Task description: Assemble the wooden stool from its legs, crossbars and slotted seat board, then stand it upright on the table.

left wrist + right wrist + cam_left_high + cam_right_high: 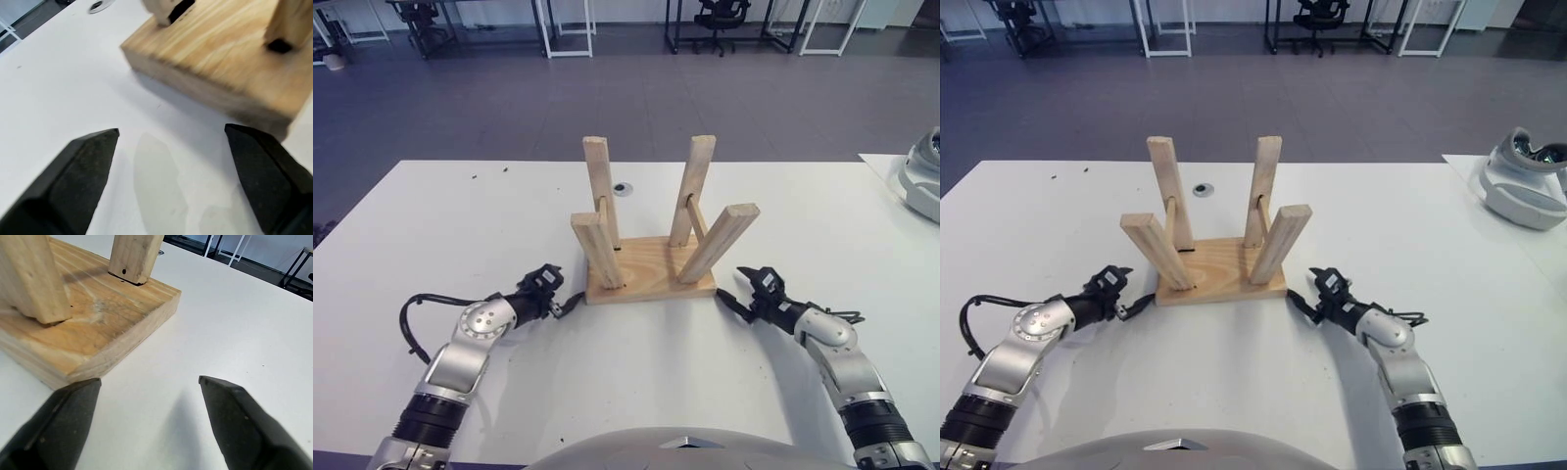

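Stool [651, 245] — assembled, upside down; seat board [646, 282] flat on table [636, 392], legs [599, 176] up | left gripper [570, 304] spread, near-left corner | right gripper [734, 292] spread, near-right corner | step: flip upright — likely needs both clamping board edges

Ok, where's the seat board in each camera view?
Left eye: seat board centre frame.
Right eye: seat board just left of centre.
Left wrist: seat board ahead of left hand.
Right wrist: seat board ahead of right hand.
Shared landmark: upturned legs rising from it.

Stool [1222, 262] legs-up on table [1410, 235], left gripper [1140, 305] and right gripper [1297, 298] flanking
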